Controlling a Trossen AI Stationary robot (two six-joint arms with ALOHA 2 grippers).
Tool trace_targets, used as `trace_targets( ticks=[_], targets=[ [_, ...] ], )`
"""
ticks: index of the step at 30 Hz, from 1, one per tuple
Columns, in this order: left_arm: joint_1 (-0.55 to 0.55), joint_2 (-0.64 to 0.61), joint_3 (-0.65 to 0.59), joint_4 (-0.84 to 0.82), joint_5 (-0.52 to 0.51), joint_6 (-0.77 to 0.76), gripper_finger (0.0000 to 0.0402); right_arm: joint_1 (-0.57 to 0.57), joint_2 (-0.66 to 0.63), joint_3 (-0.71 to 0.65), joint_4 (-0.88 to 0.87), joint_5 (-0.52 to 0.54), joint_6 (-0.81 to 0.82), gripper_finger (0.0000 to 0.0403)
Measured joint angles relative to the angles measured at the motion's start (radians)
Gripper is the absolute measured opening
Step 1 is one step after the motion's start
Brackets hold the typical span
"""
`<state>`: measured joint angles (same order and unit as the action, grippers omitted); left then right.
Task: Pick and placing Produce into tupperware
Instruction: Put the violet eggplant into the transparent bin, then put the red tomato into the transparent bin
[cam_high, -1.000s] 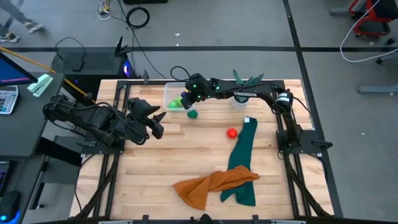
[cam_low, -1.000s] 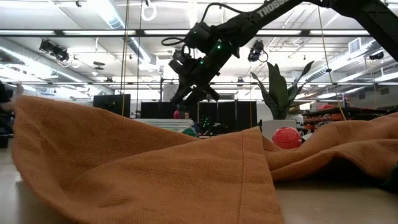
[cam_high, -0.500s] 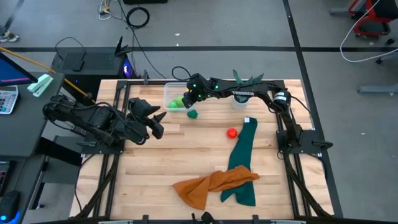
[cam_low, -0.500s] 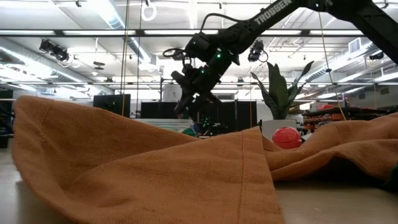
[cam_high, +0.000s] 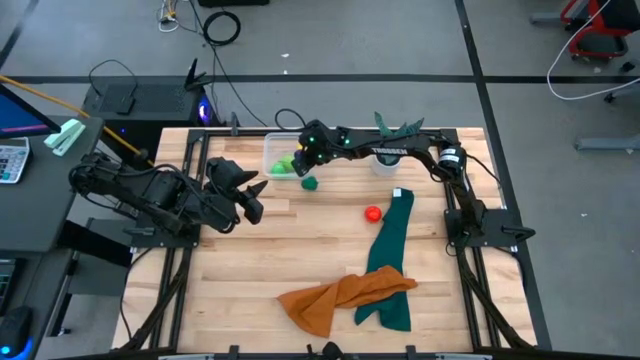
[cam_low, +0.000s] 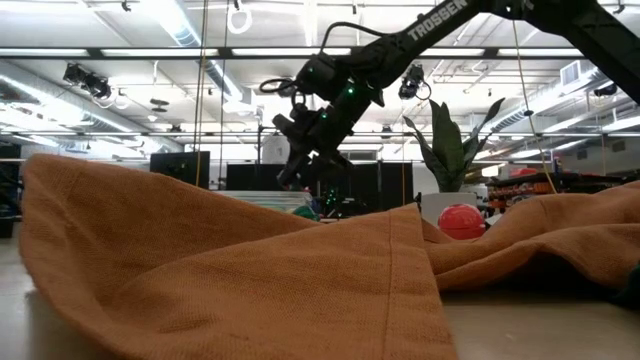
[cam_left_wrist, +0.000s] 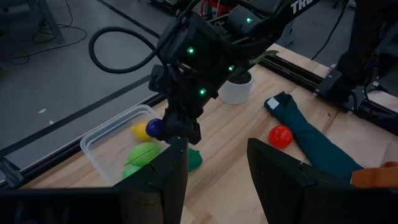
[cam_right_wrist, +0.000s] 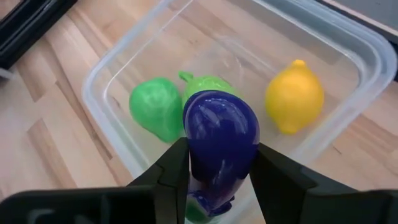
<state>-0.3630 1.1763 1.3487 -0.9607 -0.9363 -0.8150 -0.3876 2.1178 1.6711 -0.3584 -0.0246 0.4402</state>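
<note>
My right gripper (cam_high: 300, 160) hovers over the near edge of the clear square tupperware (cam_high: 272, 150) at the table's far side, shut on the purple produce piece (cam_right_wrist: 221, 140). Inside the tupperware (cam_right_wrist: 348, 37) lie two light green pieces (cam_right_wrist: 152, 109) (cam_right_wrist: 208, 84) and the yellow one (cam_right_wrist: 293, 96). The dark green piece (cam_high: 309, 183) rests on the table just near of the container. The red piece (cam_high: 372, 213) sits farther right on the wood. My left gripper (cam_left_wrist: 214, 180) waits open at the table's left. My right gripper pinches the purple piece (cam_left_wrist: 154, 128) between its two fingers (cam_right_wrist: 177, 168), one on each flank of its body. The fingers come from above, slanting down. The piece is lifted clear and hangs over the tupperware's near wall.
A spiky plant in a white pot (cam_high: 382, 162) stands right of the tupperware at the far edge. A dark green cloth (cam_high: 388, 260) runs from mid-right toward the near edge, overlapped by an orange cloth (cam_high: 335, 298) that fills the low view's foreground (cam_low: 250, 270).
My right gripper, still shut on the purple piece, has come down a little toward the tupperware. Nothing else has moved.
</note>
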Motion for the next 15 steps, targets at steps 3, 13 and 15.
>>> trace_targets(
  ticks=[3, 13, 15],
  targets=[
    [0.000, 0.000, 0.000, 0.000, 0.000, 0.002, 0.0172, 0.004, 0.000, 0.000, 0.000, -0.002, -0.004, 0.0122],
    [0.000, 0.000, 0.000, 0.000, 0.000, 0.001, 0.0172, 0.004, 0.000, 0.000, -0.004, -0.008, -0.005, 0.0148],
    [0.000, 0.000, 0.000, 0.000, 0.000, 0.000, 0.0172, 0.004, 0.000, 0.000, -0.004, -0.008, -0.005, 0.0148]
  ],
)
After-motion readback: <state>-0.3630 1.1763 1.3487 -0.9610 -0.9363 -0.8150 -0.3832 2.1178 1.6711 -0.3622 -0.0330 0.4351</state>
